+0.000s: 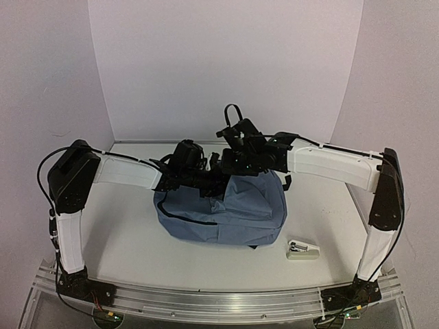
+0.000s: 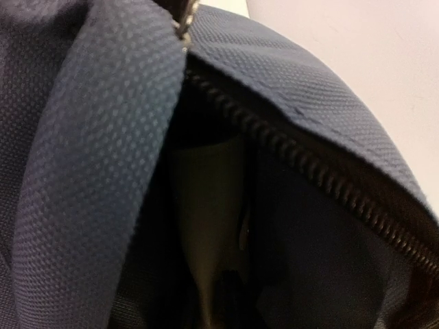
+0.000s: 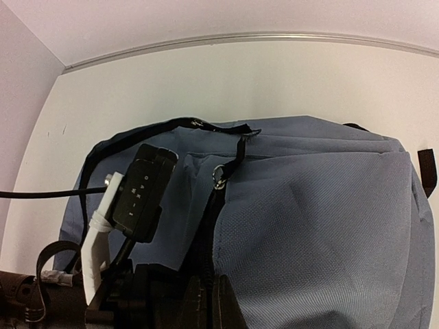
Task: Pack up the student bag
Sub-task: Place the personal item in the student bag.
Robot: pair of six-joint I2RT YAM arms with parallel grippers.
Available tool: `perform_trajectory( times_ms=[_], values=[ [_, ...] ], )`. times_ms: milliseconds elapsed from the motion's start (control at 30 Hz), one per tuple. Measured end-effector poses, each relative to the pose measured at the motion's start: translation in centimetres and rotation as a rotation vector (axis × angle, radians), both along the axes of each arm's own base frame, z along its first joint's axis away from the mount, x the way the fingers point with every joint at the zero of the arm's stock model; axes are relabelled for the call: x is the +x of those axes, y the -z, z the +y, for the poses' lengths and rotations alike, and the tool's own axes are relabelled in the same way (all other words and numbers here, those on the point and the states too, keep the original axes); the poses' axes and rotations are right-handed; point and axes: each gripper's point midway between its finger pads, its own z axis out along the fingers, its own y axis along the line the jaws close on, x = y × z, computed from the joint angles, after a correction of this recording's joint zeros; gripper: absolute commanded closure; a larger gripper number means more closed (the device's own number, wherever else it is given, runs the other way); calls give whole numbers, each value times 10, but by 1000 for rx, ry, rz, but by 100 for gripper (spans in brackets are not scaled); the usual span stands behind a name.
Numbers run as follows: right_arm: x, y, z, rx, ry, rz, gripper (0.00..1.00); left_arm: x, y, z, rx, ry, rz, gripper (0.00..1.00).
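At the centre of the white tabletop [image 1: 123, 240] lies the student bag [image 1: 233, 212], a slumped slate-blue heap with its open top turned toward the upper part of the frame. It is soft and limp, and I judge it light for its bulk, so the cloth will fold and drag rather than lift as one piece. The firm places to take hold are the rim beside the zip [image 2: 302, 164] and the black straps, not the loose panel.

Both arms reach inward from the frame's sides and meet over that mouth. The left arm [image 1: 127, 171] stretches level from the left, and its end effector [image 1: 208, 179] is pushed into the opening. Its camera shows blue cloth, dark lining, zip teeth and a pale, tapering item inside, but no clear fingers, so I cannot tell whether it is spread or closed. The right arm [image 1: 329, 164] comes in from the right, wrist bent down. Its end effector [image 1: 233, 168] is closed and, as far as the crowded view allows, pinches the bag's rim below the metal zip pull [image 3: 219, 179].

Lower right of the bag, apart from it, sits a small pale stapler-like item [image 1: 302, 250].
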Motion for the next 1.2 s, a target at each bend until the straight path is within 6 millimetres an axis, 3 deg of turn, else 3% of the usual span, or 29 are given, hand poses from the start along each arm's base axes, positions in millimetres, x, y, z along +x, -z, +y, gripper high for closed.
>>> perform_trajectory(
  times_ms=[167, 467, 500, 667, 767, 933, 1033, 1100, 1167, 1200],
  values=[
    [0, 0, -2, 2, 4, 2, 100, 0, -8, 12, 41, -46, -45, 45],
    [-1, -2, -4, 12, 10, -2, 100, -9, -32, 49, 110, -121, -116, 36],
    [-1, -2, -4, 13, 10, -2, 92, -11, -33, 56, 127, -131, -122, 35],
    [-1, -8, -1, 27, -1, -13, 30, -23, -51, 89, 178, -176, -156, 28],
    [-4, -25, -1, 51, -27, -36, 7, -28, -67, 109, 190, -203, -185, 24],
    [-20, -80, -22, 128, -57, -107, 2, -42, -81, 146, 227, -252, -220, 19],
    [-31, -106, -48, 189, -57, -139, 2, -51, -77, 161, 260, -261, -218, 17],
    [-35, -102, -70, 197, -45, -132, 2, -56, -73, 170, 285, -260, -218, 16],
    [-38, -77, -89, 170, -30, -90, 2, -58, -69, 180, 303, -263, -220, 15],
    [-39, -55, -97, 141, -21, -50, 2, -58, -66, 186, 311, -270, -219, 15]
  ],
)
